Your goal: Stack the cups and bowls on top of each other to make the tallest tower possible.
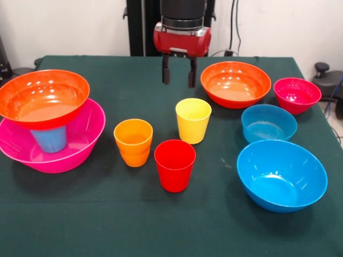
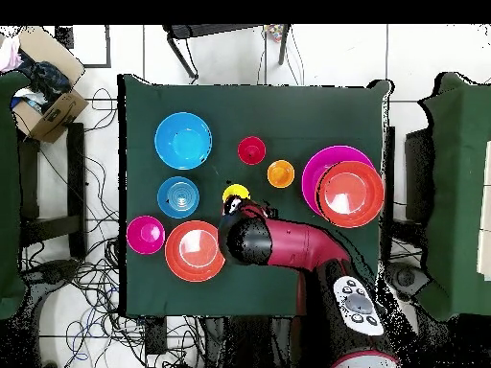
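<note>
Hovering open: gripper [image 1: 178,75] above yellow cup [image 1: 193,120], orange-red bowl [image 1: 236,83] beside.

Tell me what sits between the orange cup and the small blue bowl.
In the front view, the yellow cup and red cup stand between the orange cup and the small blue bowl, with bare green cloth around them.

Green table [image 1: 80,214]: pink bowl [image 1: 80,144], five more bowls, orange, yellow, red cups.
</note>
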You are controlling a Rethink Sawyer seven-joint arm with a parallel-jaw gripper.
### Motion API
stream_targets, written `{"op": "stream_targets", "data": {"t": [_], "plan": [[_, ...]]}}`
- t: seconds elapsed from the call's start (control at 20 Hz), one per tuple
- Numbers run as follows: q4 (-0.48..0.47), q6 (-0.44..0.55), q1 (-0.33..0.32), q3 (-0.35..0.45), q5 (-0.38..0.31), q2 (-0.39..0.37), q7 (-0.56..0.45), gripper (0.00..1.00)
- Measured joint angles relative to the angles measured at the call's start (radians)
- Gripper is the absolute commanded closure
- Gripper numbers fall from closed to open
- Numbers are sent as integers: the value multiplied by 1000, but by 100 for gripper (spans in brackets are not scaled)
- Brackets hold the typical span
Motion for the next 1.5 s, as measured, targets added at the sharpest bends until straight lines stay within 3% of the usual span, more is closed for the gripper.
{"op": "stream_targets", "data": {"t": [0.65,1.5], "plan": [[-101,21,2,-1,0,21,0,0],[-111,21,-24,2,0,90,0,0]]}}
